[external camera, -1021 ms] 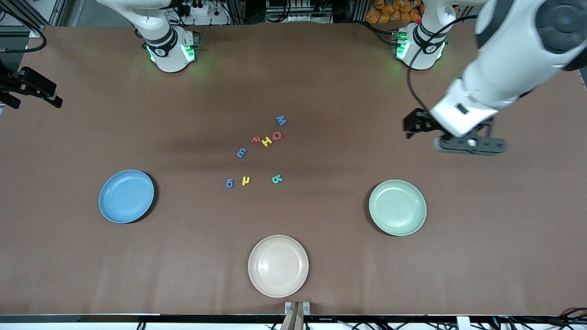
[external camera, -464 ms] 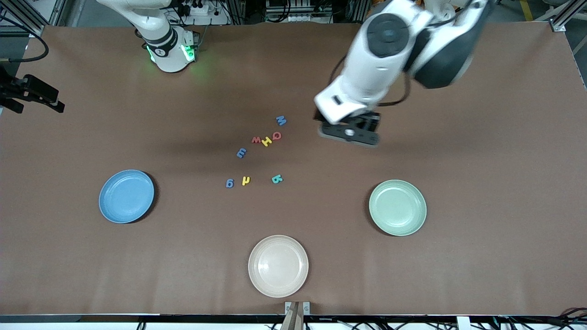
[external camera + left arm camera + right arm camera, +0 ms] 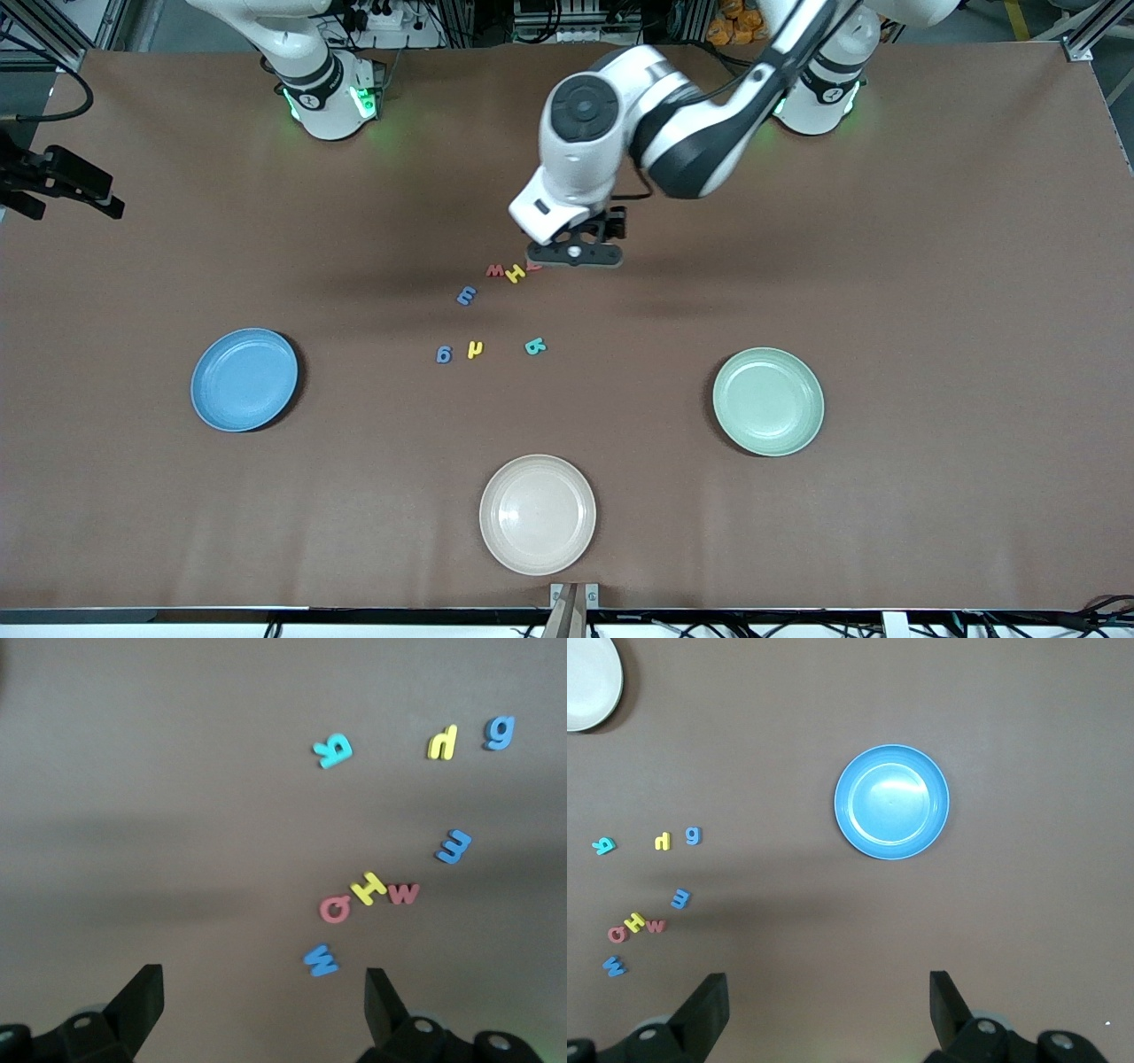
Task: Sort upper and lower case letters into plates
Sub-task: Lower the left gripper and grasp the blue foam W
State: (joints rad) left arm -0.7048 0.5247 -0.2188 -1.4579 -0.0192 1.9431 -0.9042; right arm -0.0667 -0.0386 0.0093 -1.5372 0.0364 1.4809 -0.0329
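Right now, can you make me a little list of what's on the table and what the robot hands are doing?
letters: eight, loose on the table, none on a plate
blue plate: toward the right arm's end
pale green plate: toward the left arm's end
cream plate: nearest the front camera
left gripper: open, over the blue M
right gripper: open, waiting

- Wide table under matte brown paper-like cover (image 3: pixel 930 532), faint creases, soft shadows mid-table.
- Round cream-beige shallow plate (image 3: pixel 538 514) near front edge, centred.
- Small metal bracket (image 3: pixel 574 595) at front edge.
- Silver aluminium frame rails (image 3: pixel 1094 27) at corners.
- Black cables (image 3: pixel 1019 625) along front edge.
- Orange packets (image 3: pixel 740 22) past table's top edge.
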